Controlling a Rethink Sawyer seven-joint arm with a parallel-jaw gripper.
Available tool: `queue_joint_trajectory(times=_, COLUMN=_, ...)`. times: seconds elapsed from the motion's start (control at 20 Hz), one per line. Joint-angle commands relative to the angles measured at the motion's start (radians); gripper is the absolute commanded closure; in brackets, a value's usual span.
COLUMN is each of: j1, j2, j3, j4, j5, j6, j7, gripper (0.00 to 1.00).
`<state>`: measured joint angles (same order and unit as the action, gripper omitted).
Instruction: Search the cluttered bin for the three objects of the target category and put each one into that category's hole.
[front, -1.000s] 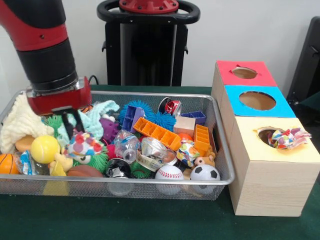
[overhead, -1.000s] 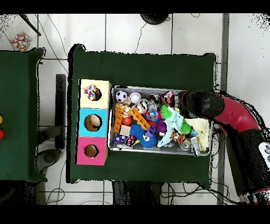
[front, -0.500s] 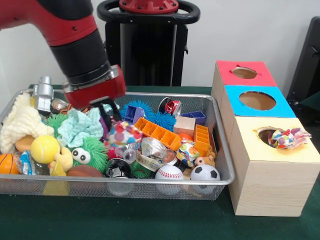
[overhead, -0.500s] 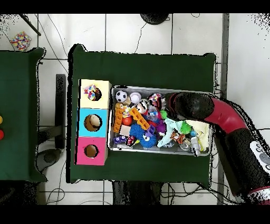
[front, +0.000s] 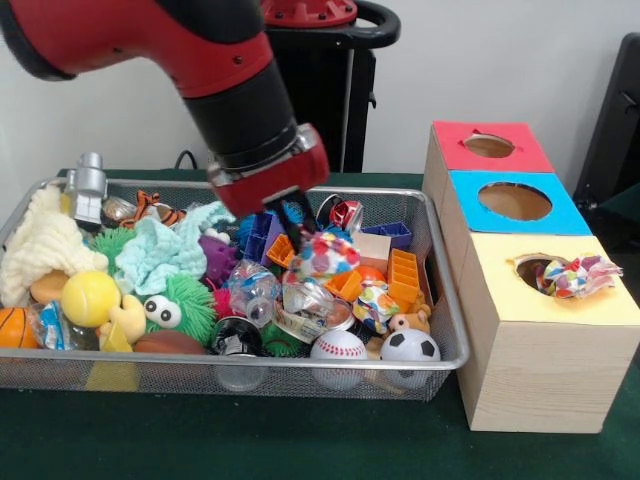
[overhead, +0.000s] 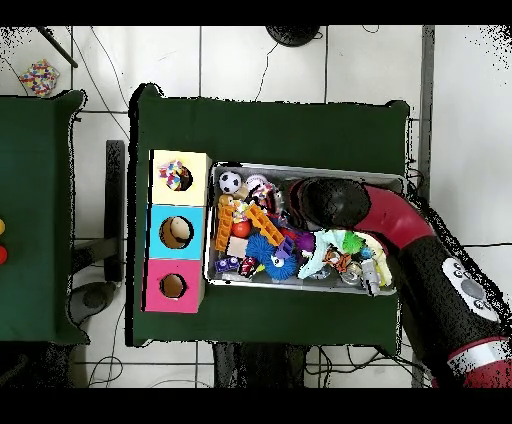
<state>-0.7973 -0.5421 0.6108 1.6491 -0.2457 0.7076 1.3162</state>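
Note:
My gripper (front: 305, 238) is shut on a dotted paper wad (front: 328, 256) and holds it just above the toys in the middle of the wire mesh bin (front: 200, 364). A second dotted wad (front: 377, 303) lies in the bin near the right wall. A third dotted wad (front: 570, 277) sits in the ragged hole (front: 532, 268) of the yellow-topped box, partly sticking out; it also shows in the overhead view (overhead: 174, 174). In the overhead view my arm (overhead: 335, 201) covers the gripper over the bin (overhead: 209, 232).
The blue-topped box (front: 515, 201) and red-topped box (front: 489, 146) stand behind the yellow one. The bin holds a yellow ball (front: 90, 297), baseball (front: 338, 347), soccer ball (front: 410, 346), orange bricks (front: 403, 275), a cream cloth (front: 40, 245) and a mint cloth (front: 160, 250).
The gripper has lifted the dotted wad from the bin's left side and carried it right, towards the boxes, to the bin's middle.

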Motion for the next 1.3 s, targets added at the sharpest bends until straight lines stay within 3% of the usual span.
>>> queue_joint_trajectory(times=0.05, j1=0.027, j2=0.038, j3=0.070, j4=0.112, j5=0.041, j6=-0.153, j7=0.137, gripper=1.00)
queue_joint_trajectory(times=0.65, j1=0.074, j2=0.028, j3=0.110, j4=0.160, j5=0.106, j6=-0.335, j7=0.206, gripper=1.00)
queue_joint_trajectory(times=1.0, j1=0.140, j2=0.052, j3=0.054, j4=0.096, j5=0.152, j6=-0.317, j7=0.207, gripper=1.00)
queue_joint_trajectory(times=1.3, j1=0.232, j2=0.027, j3=-0.011, j4=0.066, j5=0.220, j6=-0.311, j7=0.274, gripper=1.00)
